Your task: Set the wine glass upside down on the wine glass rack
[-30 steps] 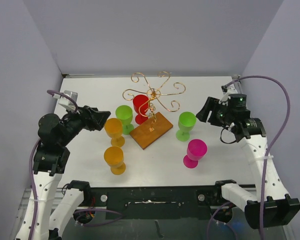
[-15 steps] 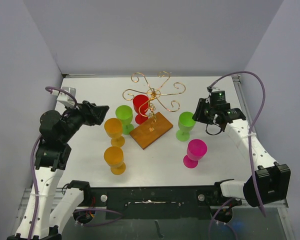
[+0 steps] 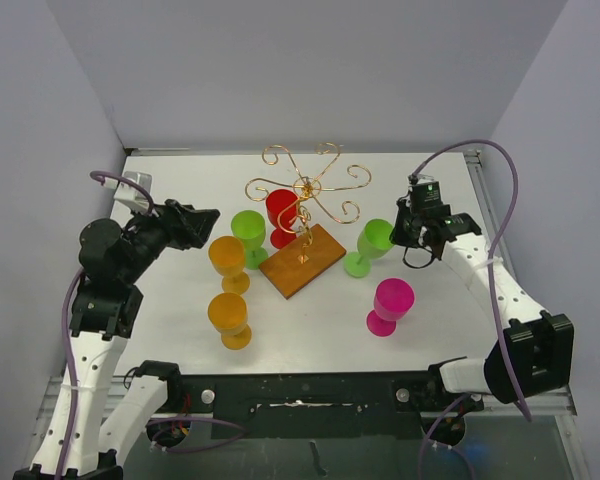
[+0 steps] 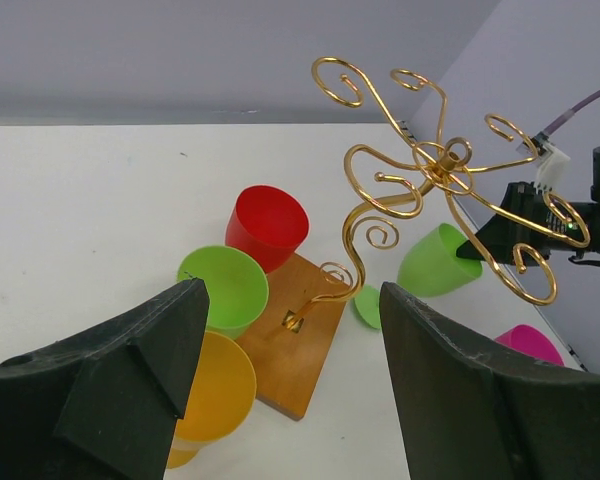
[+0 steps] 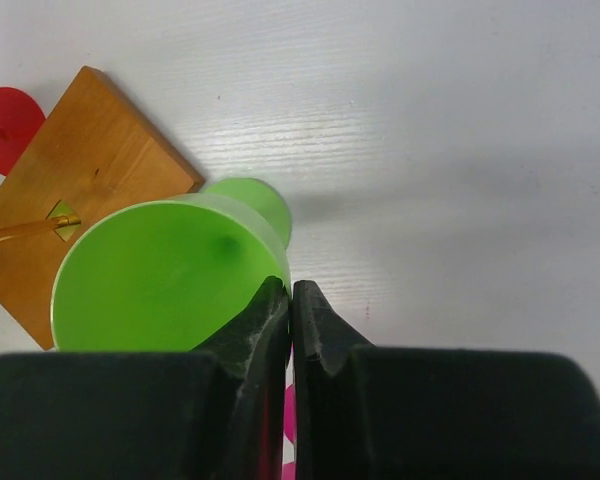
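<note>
Beside the rack (image 3: 302,262), right hand (image 5: 290,305) fully closed on green glass (image 5: 150,290)'s rim.

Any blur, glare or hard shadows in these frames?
Top external: sharp, even light, faint shadows only. Left wrist: wine glass rack crisp, left end effector fingers dark and soft. Right wrist: green wine glass in focus, soft shadow on the table right of it; no glare.
</note>
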Controlling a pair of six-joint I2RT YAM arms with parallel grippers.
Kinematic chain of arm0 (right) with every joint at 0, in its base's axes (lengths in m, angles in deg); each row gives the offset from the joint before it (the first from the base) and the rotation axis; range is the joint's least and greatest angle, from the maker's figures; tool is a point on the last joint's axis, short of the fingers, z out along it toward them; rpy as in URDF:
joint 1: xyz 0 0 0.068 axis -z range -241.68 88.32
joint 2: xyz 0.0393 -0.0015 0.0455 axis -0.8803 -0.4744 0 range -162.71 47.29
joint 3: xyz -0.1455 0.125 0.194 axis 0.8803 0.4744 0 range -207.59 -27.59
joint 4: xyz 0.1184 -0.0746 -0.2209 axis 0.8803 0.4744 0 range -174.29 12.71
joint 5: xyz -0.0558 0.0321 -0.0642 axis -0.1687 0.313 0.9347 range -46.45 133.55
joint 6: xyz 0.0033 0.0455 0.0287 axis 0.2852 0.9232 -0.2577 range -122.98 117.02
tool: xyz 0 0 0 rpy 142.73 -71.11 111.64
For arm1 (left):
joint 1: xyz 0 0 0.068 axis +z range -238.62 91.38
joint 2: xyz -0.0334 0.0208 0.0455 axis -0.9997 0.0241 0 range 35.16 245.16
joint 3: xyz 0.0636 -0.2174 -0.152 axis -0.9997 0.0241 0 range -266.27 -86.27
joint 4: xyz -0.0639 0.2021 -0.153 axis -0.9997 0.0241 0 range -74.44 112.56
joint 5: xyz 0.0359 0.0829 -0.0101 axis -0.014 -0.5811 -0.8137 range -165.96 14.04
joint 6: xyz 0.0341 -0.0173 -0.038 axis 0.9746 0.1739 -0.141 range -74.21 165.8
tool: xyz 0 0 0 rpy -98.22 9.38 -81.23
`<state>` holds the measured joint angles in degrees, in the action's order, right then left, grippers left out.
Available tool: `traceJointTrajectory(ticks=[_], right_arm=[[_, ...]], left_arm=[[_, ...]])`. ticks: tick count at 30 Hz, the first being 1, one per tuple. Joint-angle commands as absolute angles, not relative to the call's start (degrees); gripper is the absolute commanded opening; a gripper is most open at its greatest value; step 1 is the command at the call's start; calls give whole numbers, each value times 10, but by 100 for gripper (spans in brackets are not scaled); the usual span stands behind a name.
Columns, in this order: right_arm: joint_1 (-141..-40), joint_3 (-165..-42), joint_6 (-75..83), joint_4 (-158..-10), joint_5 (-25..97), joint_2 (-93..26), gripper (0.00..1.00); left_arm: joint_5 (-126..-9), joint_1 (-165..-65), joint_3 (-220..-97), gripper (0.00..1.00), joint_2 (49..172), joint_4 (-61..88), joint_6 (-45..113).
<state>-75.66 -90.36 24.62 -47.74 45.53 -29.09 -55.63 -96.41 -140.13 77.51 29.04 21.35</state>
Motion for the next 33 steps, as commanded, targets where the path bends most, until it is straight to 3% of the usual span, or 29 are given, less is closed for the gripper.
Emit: traceJointTrajectory(ticks=[1, 10, 20, 33], right_arm=[[-762, -927, 241, -506, 515, -237, 0], [-763, -957, 253, -544, 630, -81, 0], [-771, -947, 243, -744, 602, 33, 0], [-773, -930, 328, -1070, 348, -27, 0]], left_arm=[[-510, -965, -1445, 68, 773, 259, 210], [-431, -965, -1489, 68, 784, 268, 194], [-376, -965, -1564, 68, 836, 138, 59], [-370, -982, -1601, 69, 984, -99, -228]])
